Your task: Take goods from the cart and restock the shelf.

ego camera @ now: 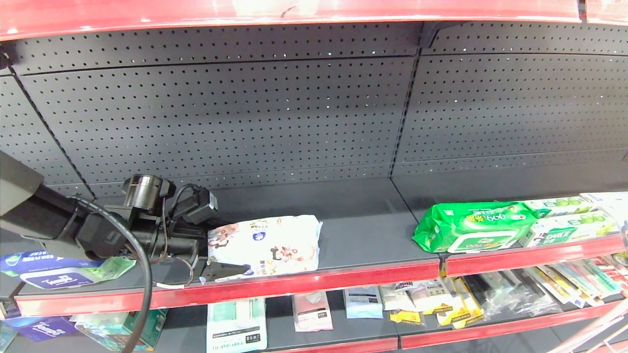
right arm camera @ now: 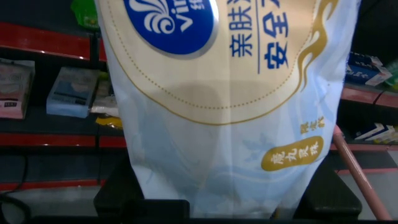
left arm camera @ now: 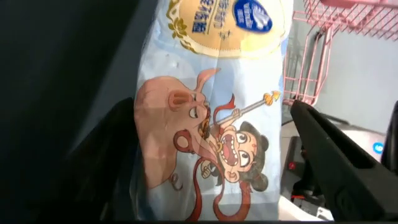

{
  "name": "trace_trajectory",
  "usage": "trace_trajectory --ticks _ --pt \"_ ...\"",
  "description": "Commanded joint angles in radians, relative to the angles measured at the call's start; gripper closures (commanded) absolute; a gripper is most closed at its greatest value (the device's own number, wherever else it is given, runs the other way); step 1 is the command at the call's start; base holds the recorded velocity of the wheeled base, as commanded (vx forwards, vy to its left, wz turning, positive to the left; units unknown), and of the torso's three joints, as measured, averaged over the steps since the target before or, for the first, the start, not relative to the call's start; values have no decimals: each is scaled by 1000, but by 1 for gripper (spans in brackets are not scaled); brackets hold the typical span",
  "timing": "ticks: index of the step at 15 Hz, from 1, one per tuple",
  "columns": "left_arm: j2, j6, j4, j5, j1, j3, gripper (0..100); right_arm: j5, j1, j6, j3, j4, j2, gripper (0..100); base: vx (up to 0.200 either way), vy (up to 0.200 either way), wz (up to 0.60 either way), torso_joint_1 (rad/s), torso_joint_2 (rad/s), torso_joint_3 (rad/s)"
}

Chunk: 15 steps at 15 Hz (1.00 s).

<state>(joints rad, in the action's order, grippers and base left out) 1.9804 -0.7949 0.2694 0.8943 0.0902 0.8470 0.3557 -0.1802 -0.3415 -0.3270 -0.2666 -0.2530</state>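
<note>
1. Right claw (right arm camera: 227, 198) is clamped on one end of a white pack (right arm camera: 224, 124), with a dark finger on each side. The pack is held in the air before red-edged shelves. Where it sits relative to the cartoon pack cannot be told.
2. Left arm (ego camera: 73, 225) lies stretched out low and nearly level, on the left of the cartoon pack (ego camera: 274, 245). A black cable (ego camera: 142, 274) loops under its wrist.
3. Left claw (left arm camera: 214, 165) is spread wide and straddles the left end of the cartoon pack. One finger sits close against the pack's edge, and the other finger (left arm camera: 329, 162) stands apart from it.
4. That cartoon pack lies flat on the dark grey shelf board (ego camera: 358, 235), just behind the red front strip (ego camera: 319, 279).
5. Behind the cartoon pack rises a grey pegboard wall (ego camera: 245, 113).
6. A green pack (ego camera: 471, 225) lies well to its right on the same level, with pale boxes (ego camera: 564, 225) beyond that.
7. Blue-and-white packs (ego camera: 54, 274) lie to its left, under the arm.
8. Below it, a lower shelf (ego camera: 343, 331) holds pouches and small packets.
9. A pink wire cart (left arm camera: 348, 37) stands beyond the pack's side edge.
10. The cartoon pack is printed with two cartoon figures, a blue round emblem and a gold band. The white pack carries a like emblem, a gold line and blue characters.
</note>
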Motion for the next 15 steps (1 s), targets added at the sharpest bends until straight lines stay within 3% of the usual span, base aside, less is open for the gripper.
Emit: trace_trajectory --ticks 1,3,6,9,10,11,12,13,15 --pt "-68 56 4 5 0 1 0 0 -1 -1 2 0 -2 100 0 0 0 0 0 0" --pt "-126 129 5 8 3 23 0 -1 -1 -1 3 0 -2 100 0 0 0 0 0 0" --pt "-153 172 80 -6 -7 56 0 -4 -1 -1 2 0 -11 100 0 0 0 0 0 0" --pt "-155 411 347 -229 -26 21 0 -8 -1 -1 -14 4 -37 100 0 0 0 0 0 0" --pt "-155 565 495 -437 5 3 0 -8 -2 -1 -18 6 -42 100 0 0 0 0 0 0" --pt "-153 691 584 -643 37 3 0 -8 -4 -1 -23 4 -46 100 0 0 0 0 0 0" --pt "-157 750 603 -772 52 6 0 -8 -4 -1 -26 4 -52 100 0 0 0 0 0 0" --pt "-184 763 603 -902 54 -13 0 -9 -4 1 -35 4 -72 100 0 0 0 0 0 0" --pt "-342 784 550 -931 25 -138 0 -21 -10 7 -41 1 -115 100 0 0 0 0 0 0"
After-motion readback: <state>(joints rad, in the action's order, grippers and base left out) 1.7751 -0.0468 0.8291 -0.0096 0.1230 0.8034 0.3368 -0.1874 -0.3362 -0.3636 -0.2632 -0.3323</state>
